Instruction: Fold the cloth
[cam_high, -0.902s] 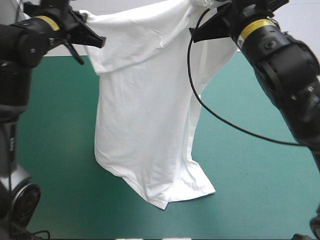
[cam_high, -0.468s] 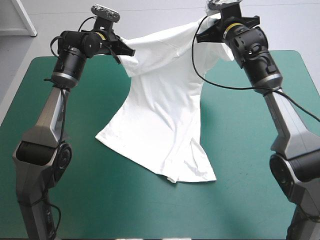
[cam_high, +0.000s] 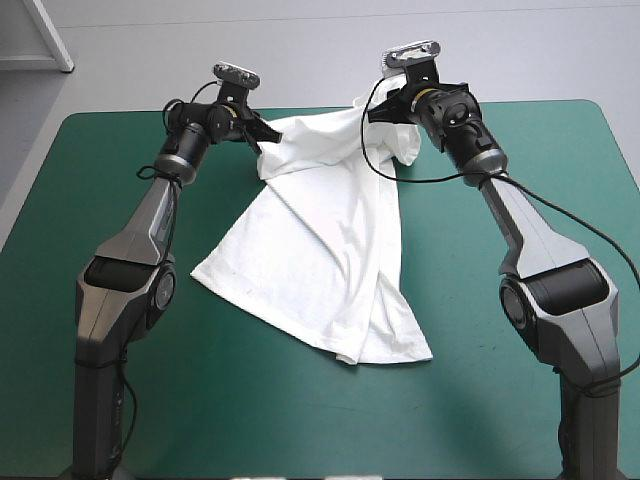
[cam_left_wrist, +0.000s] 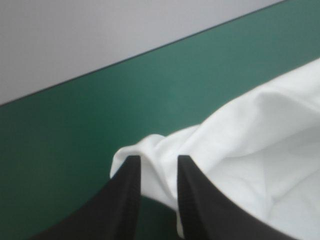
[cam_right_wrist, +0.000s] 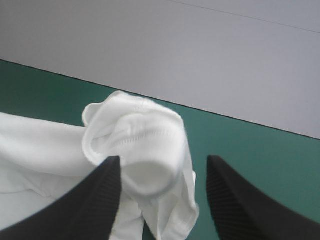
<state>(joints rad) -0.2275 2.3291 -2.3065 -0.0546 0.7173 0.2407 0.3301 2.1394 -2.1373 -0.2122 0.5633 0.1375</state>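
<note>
The white T-shirt (cam_high: 320, 250) lies stretched over the teal-green cover from the far edge toward the near middle, its hem corner nearest me. At the shirt's far left corner, my left gripper (cam_high: 262, 138) sits low. In the left wrist view its gripper (cam_left_wrist: 159, 165) is partly open, with a fold of the T-shirt (cam_left_wrist: 250, 150) loose between the black fingers. At the far right corner my right gripper (cam_high: 383, 112) hovers. Its wrist view shows the gripper (cam_right_wrist: 162, 167) open, a bunched sleeve of the T-shirt (cam_right_wrist: 135, 135) loose between the fingers.
The table's far edge (cam_left_wrist: 150, 50) runs just beyond both grippers, also seen as the table edge (cam_right_wrist: 250, 121) ahead of the right one. Bare teal-green cover (cam_high: 500, 400) surrounds the shirt to the left, right and near side.
Both arms have dropped and reached toward the far edge. The shirt, hanging high earlier, now lies along the table, with only its top corners slightly raised.
</note>
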